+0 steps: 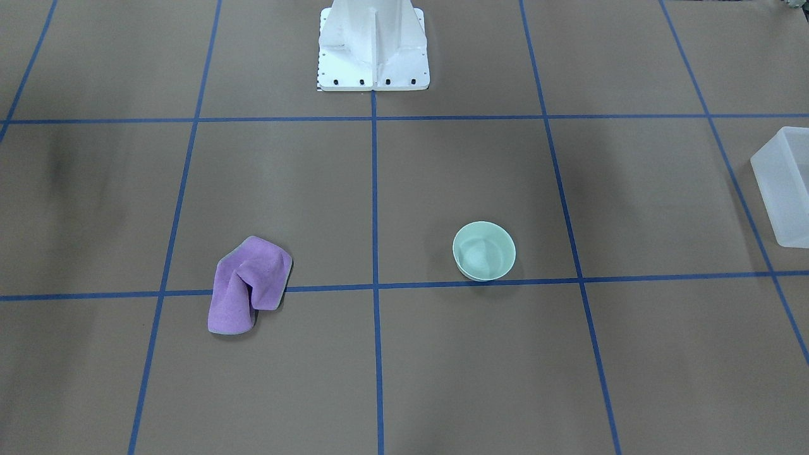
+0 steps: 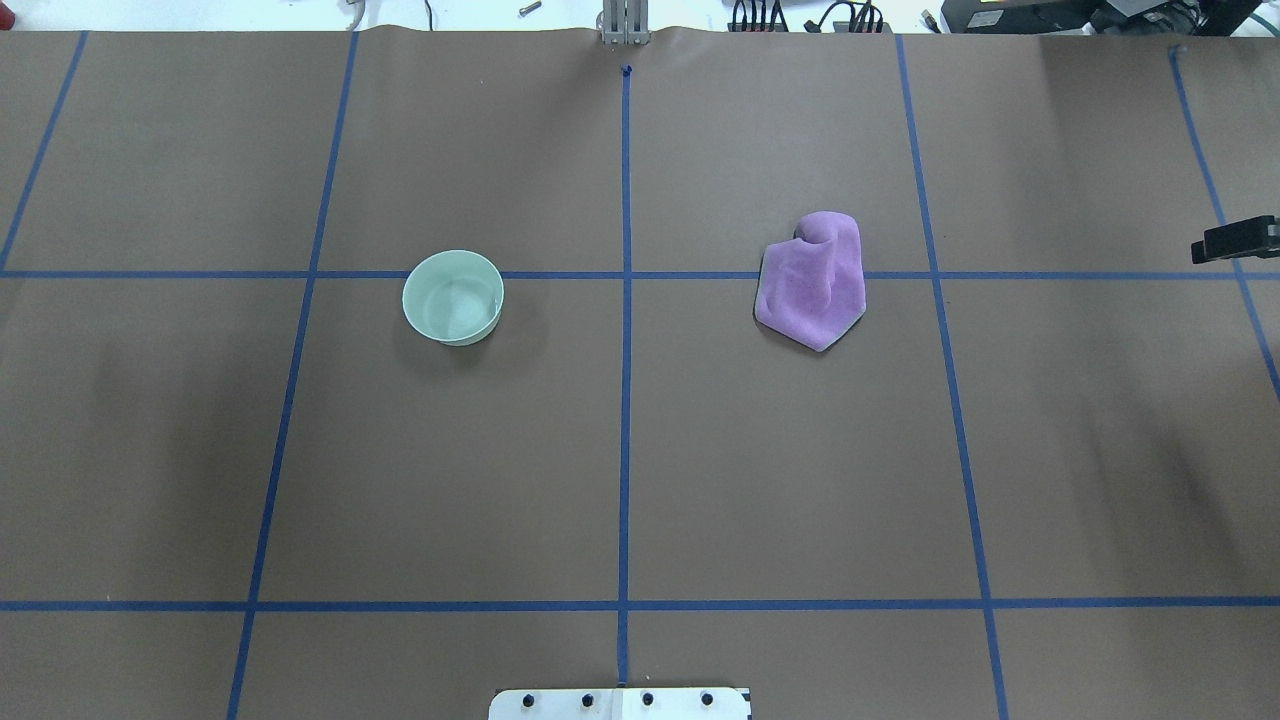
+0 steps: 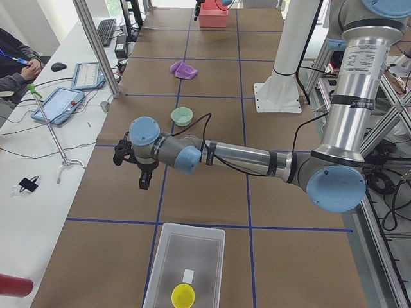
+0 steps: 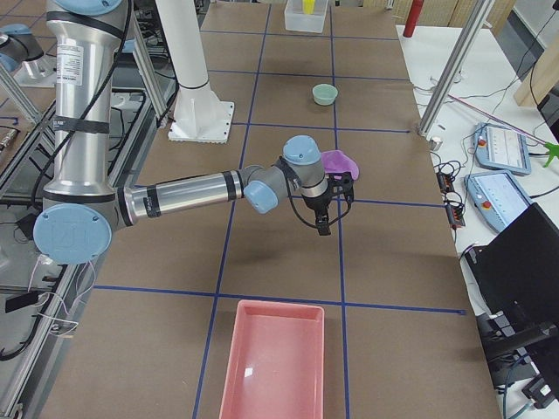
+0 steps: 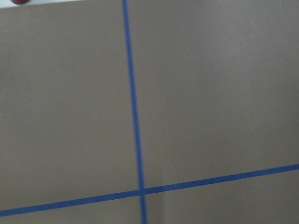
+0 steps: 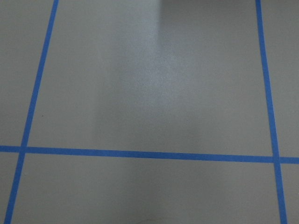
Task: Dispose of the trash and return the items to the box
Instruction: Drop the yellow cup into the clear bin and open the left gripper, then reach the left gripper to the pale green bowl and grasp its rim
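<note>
The yellow cup point(image 3: 183, 295) stands inside the frosted box point(image 3: 168, 250), next to a small white slip; the box also shows in the front view point(image 1: 787, 183). A pale green bowl point(image 2: 453, 297) and a crumpled purple cloth point(image 2: 812, 280) lie on the brown table. My left gripper point(image 3: 145, 181) hangs above the table between the bowl and the box, touching nothing. My right gripper point(image 4: 324, 225) hangs just past the cloth, toward the pink tray. Both are open. Both wrist views show only table and blue tape, save for a red object and a white strip at the left one's top left.
A pink tray point(image 4: 275, 367) lies at the table's right end. The white robot base point(image 1: 373, 44) stands at the table's robot-side edge. A black part point(image 2: 1235, 240) pokes in at the overhead view's right edge. Operators' tablets point(image 3: 58, 106) lie on the side bench.
</note>
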Action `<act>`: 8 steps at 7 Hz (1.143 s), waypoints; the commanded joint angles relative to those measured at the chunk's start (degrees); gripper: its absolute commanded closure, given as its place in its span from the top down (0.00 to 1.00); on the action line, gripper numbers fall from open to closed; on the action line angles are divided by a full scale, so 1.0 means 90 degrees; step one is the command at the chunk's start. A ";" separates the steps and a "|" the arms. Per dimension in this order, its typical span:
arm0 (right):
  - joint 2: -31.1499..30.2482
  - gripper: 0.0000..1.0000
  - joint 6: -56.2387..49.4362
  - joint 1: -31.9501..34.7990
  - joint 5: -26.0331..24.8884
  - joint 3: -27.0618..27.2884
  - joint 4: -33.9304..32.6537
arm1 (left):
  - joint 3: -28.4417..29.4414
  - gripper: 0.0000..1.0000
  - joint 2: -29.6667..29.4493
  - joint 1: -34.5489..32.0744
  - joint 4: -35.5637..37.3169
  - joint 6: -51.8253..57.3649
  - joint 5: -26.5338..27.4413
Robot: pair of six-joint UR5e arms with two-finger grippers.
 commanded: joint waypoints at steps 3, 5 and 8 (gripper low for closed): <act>-0.0010 1.00 0.0011 0.0000 -0.0004 -0.0010 -0.0003 | -0.0691 0.98 -0.1296 0.3688 -0.0006 -0.4429 0.2532; -0.0010 1.00 0.0011 0.0000 -0.0003 -0.0010 -0.0003 | -0.0075 0.98 -0.1641 0.4094 -0.0210 -0.4455 0.2926; -0.0010 1.00 0.0011 0.0000 -0.0003 -0.0019 -0.0012 | 0.0462 0.67 -0.1865 0.4145 -0.0748 -0.4503 0.2968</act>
